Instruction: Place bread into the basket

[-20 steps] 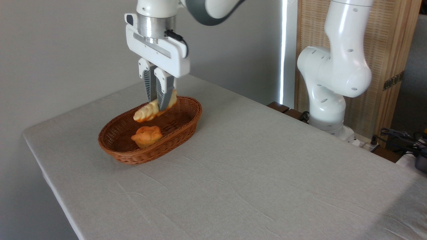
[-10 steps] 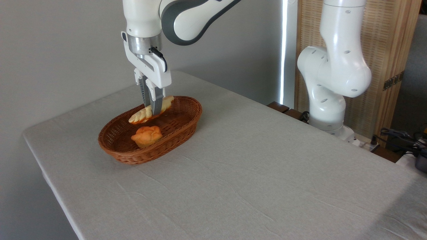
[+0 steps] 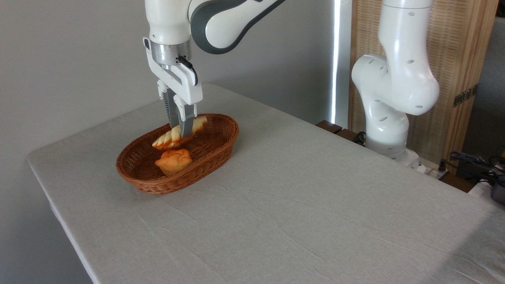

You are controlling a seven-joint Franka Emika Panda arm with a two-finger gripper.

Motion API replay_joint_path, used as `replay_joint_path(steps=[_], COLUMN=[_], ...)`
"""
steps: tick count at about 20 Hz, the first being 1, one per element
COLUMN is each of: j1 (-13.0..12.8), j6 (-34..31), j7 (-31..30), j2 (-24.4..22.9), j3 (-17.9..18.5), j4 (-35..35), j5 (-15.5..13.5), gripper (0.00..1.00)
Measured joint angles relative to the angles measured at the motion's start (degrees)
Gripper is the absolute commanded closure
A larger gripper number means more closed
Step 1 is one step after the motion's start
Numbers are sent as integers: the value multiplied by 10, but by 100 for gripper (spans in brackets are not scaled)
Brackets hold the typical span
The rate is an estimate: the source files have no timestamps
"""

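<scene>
A: We see the end effector [image 3: 179,130] opening to let go of the bread [image 3: 179,133], low over the basket [image 3: 221,148].

B: And we spot a knotted roll [image 3: 173,160] inside, just beside it.

A small round orange knotted roll [image 3: 173,160] sits left of centre on a table [image 3: 300,205] covered with a pale grey cloth. Behind the table's right side stands a slatted wooden screen [image 3: 465,59], with dark cables [image 3: 471,161] near its foot.
</scene>
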Motion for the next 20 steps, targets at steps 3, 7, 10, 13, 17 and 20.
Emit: replay_joint_path(steps=[3, 7, 10, 13, 17, 20], j1=[1, 6, 8, 11, 13, 13], j6=[0, 0, 0, -49, -127, -178], j7=[0, 1, 1, 20, 104, 172], j2=[0, -3, -12, -27, -41, -48], j3=[0, 7, 41, 90, 140, 174], j4=[0, 1, 12, 26, 41, 58], j5=[1, 5, 6, 33, 65, 67], gripper=[0, 0, 0, 0, 0, 0])
